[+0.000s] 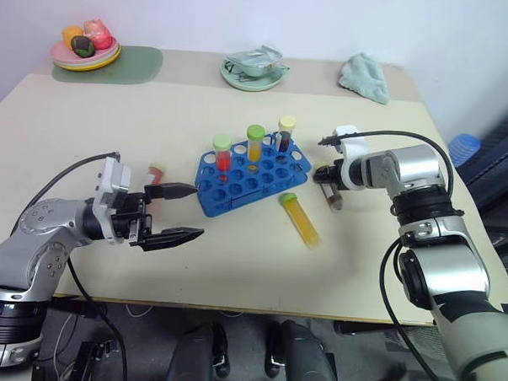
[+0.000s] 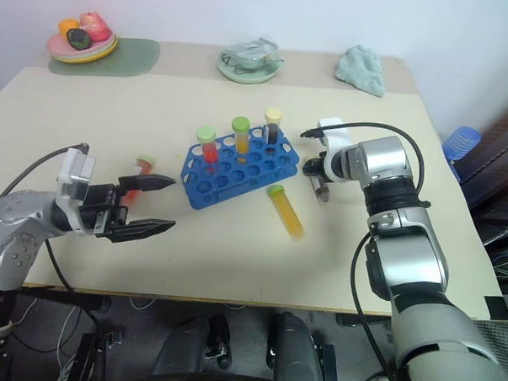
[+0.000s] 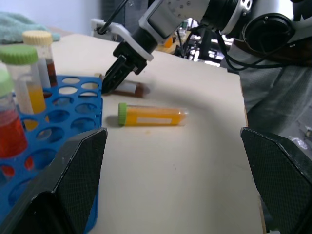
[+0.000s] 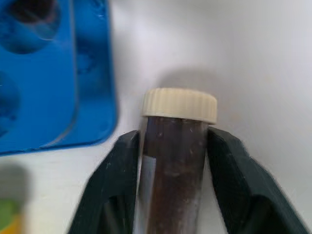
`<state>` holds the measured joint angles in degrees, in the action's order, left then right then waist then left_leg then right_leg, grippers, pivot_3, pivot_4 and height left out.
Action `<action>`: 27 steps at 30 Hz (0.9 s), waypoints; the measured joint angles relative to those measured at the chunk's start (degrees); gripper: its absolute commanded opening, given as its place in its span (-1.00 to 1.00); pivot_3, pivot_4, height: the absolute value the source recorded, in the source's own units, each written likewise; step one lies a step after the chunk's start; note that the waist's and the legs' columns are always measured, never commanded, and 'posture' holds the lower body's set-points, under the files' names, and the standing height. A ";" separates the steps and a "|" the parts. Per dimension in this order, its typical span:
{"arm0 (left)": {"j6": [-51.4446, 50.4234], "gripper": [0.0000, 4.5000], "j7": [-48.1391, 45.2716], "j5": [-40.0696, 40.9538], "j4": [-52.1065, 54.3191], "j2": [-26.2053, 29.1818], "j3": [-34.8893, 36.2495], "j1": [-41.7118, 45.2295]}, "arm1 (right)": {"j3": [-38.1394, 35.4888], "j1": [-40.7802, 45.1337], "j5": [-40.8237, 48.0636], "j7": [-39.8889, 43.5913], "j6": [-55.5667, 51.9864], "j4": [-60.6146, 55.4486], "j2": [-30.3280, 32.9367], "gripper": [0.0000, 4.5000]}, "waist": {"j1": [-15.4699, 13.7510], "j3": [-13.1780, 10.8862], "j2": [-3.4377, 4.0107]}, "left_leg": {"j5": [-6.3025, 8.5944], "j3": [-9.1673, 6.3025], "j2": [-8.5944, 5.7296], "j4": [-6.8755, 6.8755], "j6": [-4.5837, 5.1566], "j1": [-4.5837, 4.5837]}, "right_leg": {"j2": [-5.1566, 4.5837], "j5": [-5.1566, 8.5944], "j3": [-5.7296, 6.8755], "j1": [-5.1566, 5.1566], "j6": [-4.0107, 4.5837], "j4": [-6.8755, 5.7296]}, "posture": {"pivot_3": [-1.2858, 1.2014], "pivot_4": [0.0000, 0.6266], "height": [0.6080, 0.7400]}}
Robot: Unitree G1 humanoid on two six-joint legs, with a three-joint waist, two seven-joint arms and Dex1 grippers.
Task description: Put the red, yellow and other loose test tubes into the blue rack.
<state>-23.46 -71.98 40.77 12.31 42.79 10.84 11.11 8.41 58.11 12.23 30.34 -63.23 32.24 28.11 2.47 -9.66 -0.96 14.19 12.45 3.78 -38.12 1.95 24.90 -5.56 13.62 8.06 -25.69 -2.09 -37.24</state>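
Observation:
The blue rack [image 1: 237, 188] sits mid-table with three capped tubes standing in its back row. A dark brown tube [image 4: 175, 161] with a pale yellow cap lies on the table just right of the rack, and my right gripper [image 4: 174, 139] is closing on it, one finger at each side. A yellow tube [image 1: 302, 220] with a green cap lies in front of the rack. A red tube [image 2: 142, 164] with a green cap lies left of the rack, behind my left gripper [image 1: 197, 212]. That gripper is open and holds nothing, level above the table.
At the back of the table are a plate of fruit [image 1: 84, 55] on a green mat [image 1: 129, 65], a bowl [image 1: 255, 71] and a teal cloth [image 1: 366, 77]. A blue object [image 1: 464, 149] sits beyond the table's right edge.

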 measured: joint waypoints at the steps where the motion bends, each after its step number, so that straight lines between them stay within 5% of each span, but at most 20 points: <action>1: 0.00 1.00 0.08 0.00 0.04 -0.02 0.02 -0.06 | -0.04 -0.98 0.35 1.14 -0.24 -2.10 0.90 -0.02 | 0.00 0.00 0.00 | 0.00 -0.01 0.00 0.00 0.00 0.00 | 0.00 0.00 0.00 0.00 0.00 0.00 | 0.03 -0.52 1.00; 7: -0.03 1.00 0.91 0.05 0.69 -0.24 0.18 -0.48 | 0.44 -13.68 3.90 11.32 -0.18 -26.04 11.93 -0.02 | -0.06 0.00 0.00 | 0.01 -0.06 0.01 0.03 -0.02 0.00 | -0.02 0.01 0.01 0.00 0.00 0.03 | 0.03 -0.52 1.00; 12: -0.04 1.00 0.95 0.30 0.83 -0.26 0.12 -0.36 | -1.28 -18.57 6.15 11.42 -4.10 -36.76 14.52 -0.02 | 0.31 0.00 0.00 | 0.02 -0.06 0.06 0.01 -0.29 -0.01 | -0.01 0.01 0.00 -0.05 0.05 0.00 | 0.03 -0.52 1.00; 27: -0.05 1.00 -0.08 0.38 -1.31 -0.48 -0.98 2.65 | -4.10 -4.79 4.21 3.56 -5.45 -12.25 5.76 -0.02 | 0.08 -0.01 0.01 | -0.07 -0.04 0.04 0.02 -0.09 0.03 | 0.04 0.00 0.01 -0.07 0.05 -0.01 | 0.03 -0.52 1.00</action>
<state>-23.51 -72.06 41.14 11.00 42.31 9.86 13.76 4.31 53.32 16.43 33.89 -68.68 19.98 33.87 2.56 -9.67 -0.95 14.12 12.41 3.82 -38.10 1.86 24.93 -5.52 13.62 8.07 -25.76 -2.04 -37.25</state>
